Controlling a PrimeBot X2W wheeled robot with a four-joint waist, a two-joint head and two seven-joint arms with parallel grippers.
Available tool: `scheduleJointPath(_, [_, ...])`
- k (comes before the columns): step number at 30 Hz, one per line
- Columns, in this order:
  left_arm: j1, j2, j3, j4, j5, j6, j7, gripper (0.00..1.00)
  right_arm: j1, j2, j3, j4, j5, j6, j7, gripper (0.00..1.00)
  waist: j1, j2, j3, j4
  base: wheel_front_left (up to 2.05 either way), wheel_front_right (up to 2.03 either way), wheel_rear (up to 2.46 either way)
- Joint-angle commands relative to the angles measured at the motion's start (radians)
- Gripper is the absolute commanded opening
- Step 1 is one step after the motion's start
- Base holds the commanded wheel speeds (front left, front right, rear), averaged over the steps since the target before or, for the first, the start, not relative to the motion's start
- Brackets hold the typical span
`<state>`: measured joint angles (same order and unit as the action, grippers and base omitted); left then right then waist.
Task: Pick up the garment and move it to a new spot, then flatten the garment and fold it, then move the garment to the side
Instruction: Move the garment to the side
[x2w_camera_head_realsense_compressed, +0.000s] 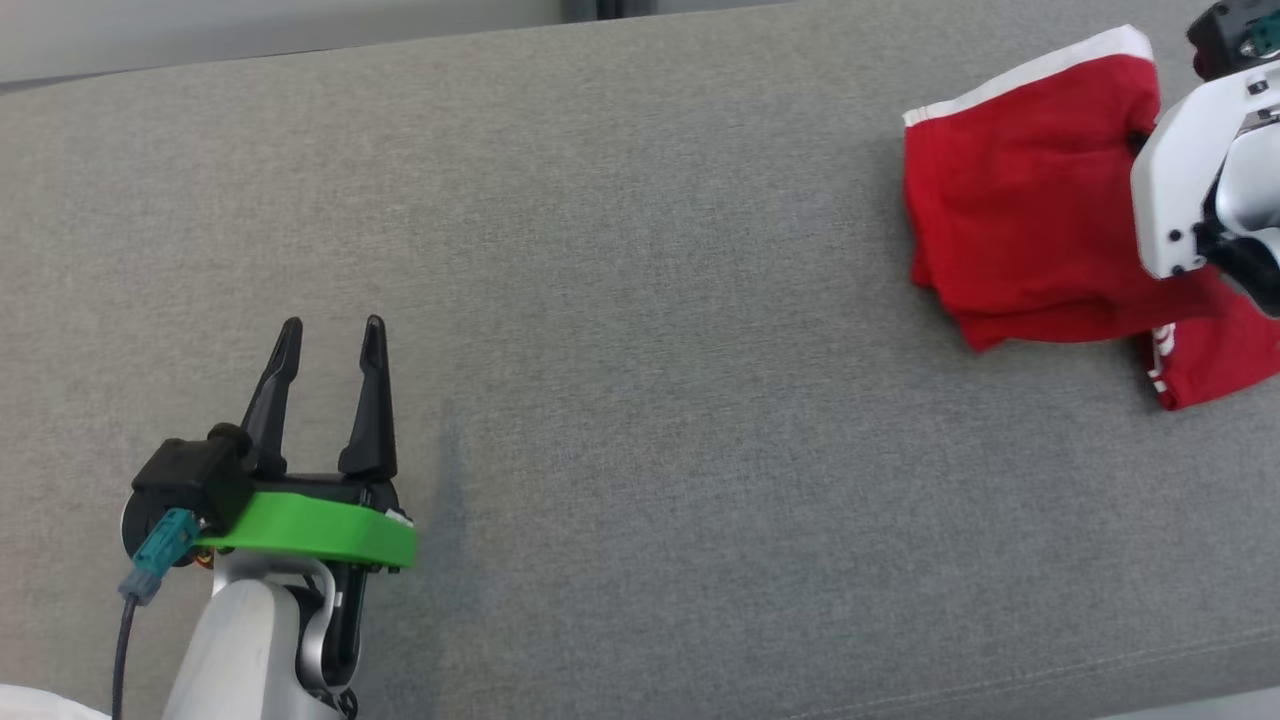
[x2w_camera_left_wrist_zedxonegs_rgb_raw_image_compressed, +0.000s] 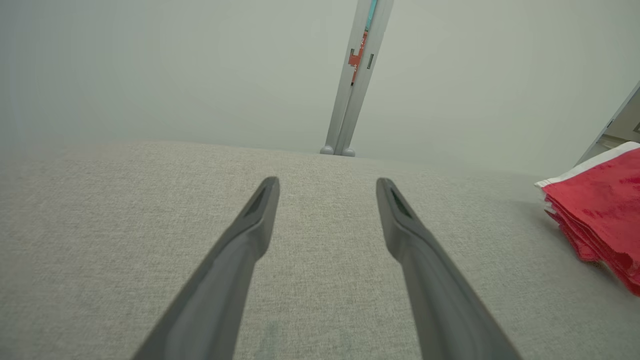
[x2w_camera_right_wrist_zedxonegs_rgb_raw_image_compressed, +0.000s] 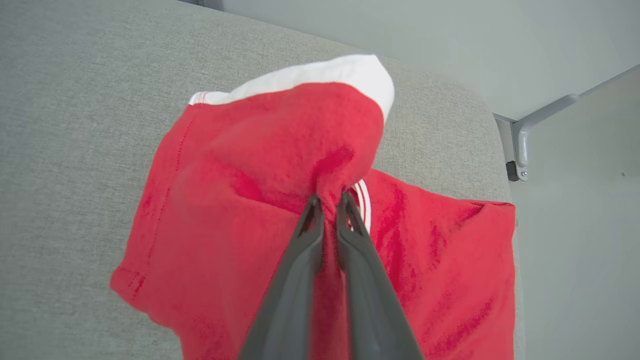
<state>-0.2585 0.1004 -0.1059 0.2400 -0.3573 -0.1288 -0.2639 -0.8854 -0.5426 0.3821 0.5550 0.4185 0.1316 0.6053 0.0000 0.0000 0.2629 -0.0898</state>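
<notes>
Clearly | right wrist view: right hand (x2w_camera_right_wrist_zedxonegs_rgb_raw_image_compressed: 327, 199) pinches garment (x2w_camera_right_wrist_zedxonegs_rgb_raw_image_compressed: 240, 165) | left hand (x2w_camera_head_realsense_compressed: 333, 323) spread

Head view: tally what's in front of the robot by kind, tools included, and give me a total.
red garment: 1
tools: 2 (left tool open above the bare surface; right tool shut on the red garment)
grey padded surface: 1
Total: 4

No legible text, labels or numbers. White marks on garment (x2w_camera_head_realsense_compressed: 1020, 200) hem, right edge of head view, too small to read.
</notes>
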Motion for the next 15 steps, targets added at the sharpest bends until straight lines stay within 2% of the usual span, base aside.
scheduleJointPath(1, [-0.012,0.010,-0.001,-0.002,0.008,-0.003,0.000,1.00,0.001,-0.026,0.012,-0.010,-0.019,-0.002,-0.008,0.00,0.0000,0.0000,0.016,-0.055,0.00,0.00,0.00])
scheduleJointPath(8, [-0.038,0.032,-0.029,-0.002,0.007,-0.003,0.000,1.00,-0.012,-0.147,0.050,-0.008,-0.106,-0.002,-0.061,0.00,0.0000,0.0000,0.060,-0.077,0.00,0.00,0.00])
scheduleJointPath(15, [-0.062,0.058,-0.055,-0.006,-0.002,-0.003,0.000,1.00,0.020,-0.196,0.023,0.075,-0.201,-0.002,-0.119,0.00,0.0000,0.0000,0.106,-0.058,0.00,0.00,0.00])
